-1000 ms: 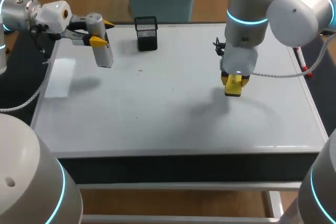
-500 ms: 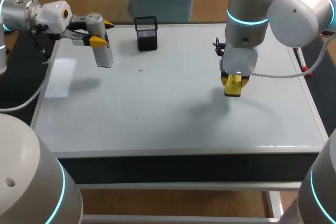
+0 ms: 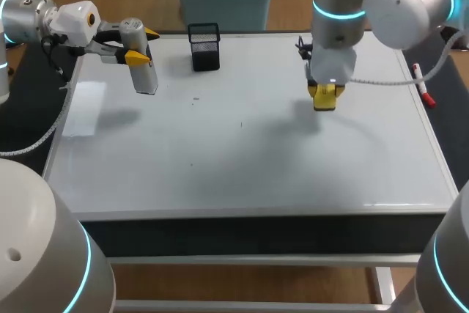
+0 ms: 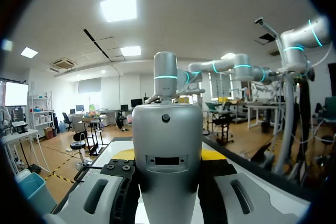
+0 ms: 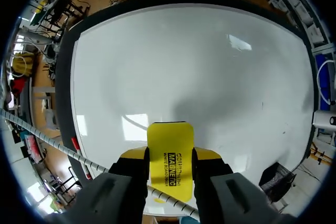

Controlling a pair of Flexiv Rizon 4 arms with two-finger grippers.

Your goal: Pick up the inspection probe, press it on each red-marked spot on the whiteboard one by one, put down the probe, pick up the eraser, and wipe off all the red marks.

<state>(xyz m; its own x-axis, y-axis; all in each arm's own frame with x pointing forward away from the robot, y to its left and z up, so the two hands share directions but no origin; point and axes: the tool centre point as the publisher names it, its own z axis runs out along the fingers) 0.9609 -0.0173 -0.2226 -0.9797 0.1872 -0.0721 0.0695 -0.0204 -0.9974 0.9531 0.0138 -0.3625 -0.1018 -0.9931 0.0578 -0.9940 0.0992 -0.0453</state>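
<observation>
My right gripper (image 5: 169,156) is clenched on the flat yellow block eraser (image 5: 169,167), its long axis out along my fingers, over the white whiteboard (image 3: 242,174); faint dark specks (image 3: 241,124) lie leftward, toward my left gripper (image 3: 136,45), which grasps the grey cylindrical probe (image 3: 145,72).

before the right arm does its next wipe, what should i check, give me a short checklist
1. Yellow rectangular eraser clamped between the right gripper's fingers: ok.
2. Eraser pressed on the white whiteboard: not ok; its shadow lies offset, as it is raised.
3. Red marks left to wipe: ok; none shows in the head or right wrist view, only tiny dark specks.
4. Silver-grey cylindrical probe put down: not ok; the left gripper holds it above the board's left side.
5. Black mesh pen holder clear of the eraser: ok; it stands apart at the far edge.
</observation>
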